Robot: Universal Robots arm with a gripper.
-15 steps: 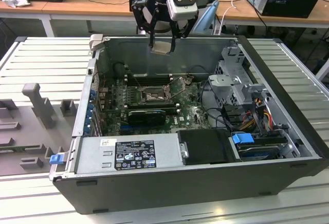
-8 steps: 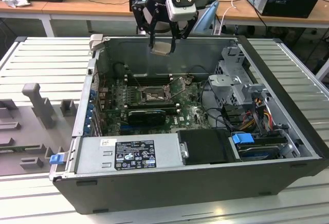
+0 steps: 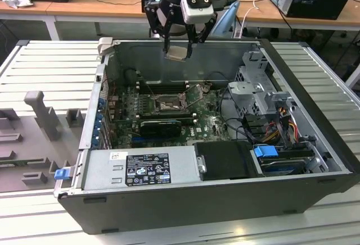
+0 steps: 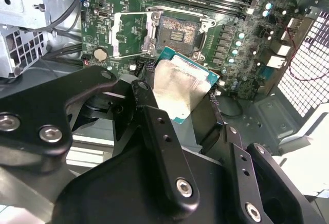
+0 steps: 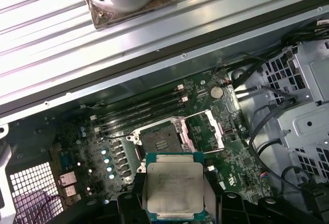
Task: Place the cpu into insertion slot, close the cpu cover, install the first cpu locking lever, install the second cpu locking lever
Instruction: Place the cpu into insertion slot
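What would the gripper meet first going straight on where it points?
Likely the insertion slot or the board just beside it; the gripper, shut on the cpu, has nothing between in the first wrist view. Depth is unclear.

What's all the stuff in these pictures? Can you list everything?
table: one, pale, slatted, under everything.
computer case: one, black and grey, lid off, on the table.
motherboard: one, green, on the case floor.
insertion slot: one, black, empty, on the motherboard.
cpu cover: one, dark silver, flipped open beside the slot.
memory slots: several, long, black, beside the slot.
power supply: one, silver, along the case's near side in the exterior view.
cpu: one, silvery top, green edge, held above the case.
gripper: one, black, shut on the cpu.
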